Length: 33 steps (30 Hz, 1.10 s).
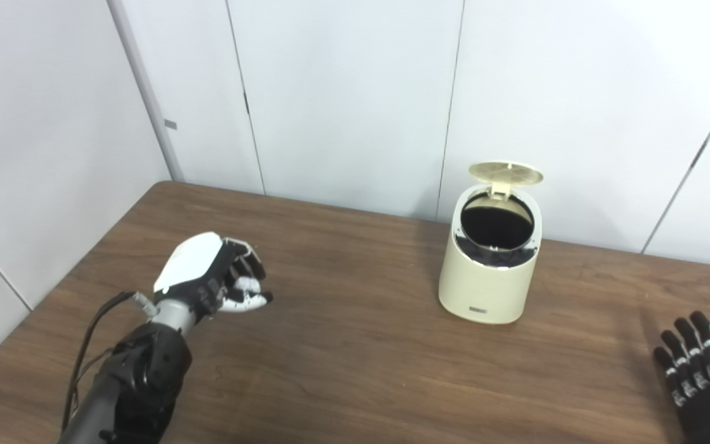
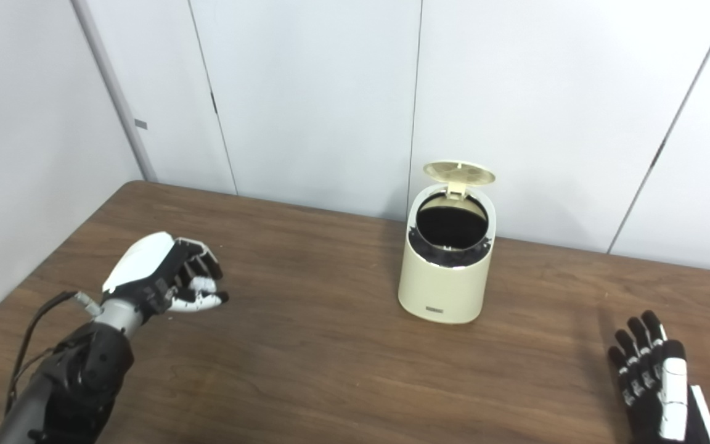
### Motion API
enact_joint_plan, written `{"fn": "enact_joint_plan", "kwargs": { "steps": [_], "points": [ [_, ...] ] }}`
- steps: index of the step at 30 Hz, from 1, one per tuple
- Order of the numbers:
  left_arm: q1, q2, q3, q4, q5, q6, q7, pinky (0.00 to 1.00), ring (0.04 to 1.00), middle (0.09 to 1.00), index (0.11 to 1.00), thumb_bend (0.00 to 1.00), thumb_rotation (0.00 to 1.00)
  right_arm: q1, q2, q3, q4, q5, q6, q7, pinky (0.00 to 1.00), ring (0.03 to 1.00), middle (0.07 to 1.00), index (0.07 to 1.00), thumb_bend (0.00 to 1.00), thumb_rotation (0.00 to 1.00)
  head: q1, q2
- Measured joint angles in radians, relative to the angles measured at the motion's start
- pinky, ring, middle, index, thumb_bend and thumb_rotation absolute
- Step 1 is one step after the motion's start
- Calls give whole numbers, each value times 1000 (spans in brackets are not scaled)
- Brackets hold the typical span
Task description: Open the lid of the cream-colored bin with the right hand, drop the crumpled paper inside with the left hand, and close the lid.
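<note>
The cream-colored bin (image 1: pixel 484 280) stands on the table toward the back, right of centre. Its round lid (image 1: pixel 506 173) is tipped up at the rear, and the dark inside (image 1: pixel 495 225) shows. I see the crumpled paper in my left hand, not on the table or in the bin's mouth. My left hand (image 1: pixel 216 274) hovers over the table's left part, far from the bin. Its fingers are curled, with the paper between them. My right hand (image 2: pixel 654 376) is at the lower right, fingers stretched out flat and holding nothing, well to the right of the bin.
The brown wooden table (image 1: pixel 355 364) fills the lower picture. White wall panels (image 1: pixel 342 92) stand close behind the bin and along the left edge. A black cable (image 1: pixel 93 336) loops from my left wrist.
</note>
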Motion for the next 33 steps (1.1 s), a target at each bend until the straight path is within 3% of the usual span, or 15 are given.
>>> {"fn": "enact_joint_plan", "kwargs": {
  "steps": [10,20,26,33],
  "points": [
    [-57,-32,-33,-26,24,-5,-45,342,403,499,491,473,0,-7,10,5,20,-7,-31,1,995,987,995,1000,506,976,-32,-9],
    [-114,-39,-67,-62,54,-6,-73,296,385,473,538,465,0,-11,12,15,25,-21,-35,0,997,984,991,991,499,986,-66,-17],
    [-157,-73,-97,-61,89,-1,-101,319,378,460,531,467,0,-17,34,14,22,-22,-31,-16,996,985,984,981,506,990,-94,-18],
    [-182,-101,-123,-61,110,-1,-109,277,377,470,543,462,0,-18,34,22,20,-37,-32,-19,1000,987,983,979,482,1000,-117,-12]
  ]
}}
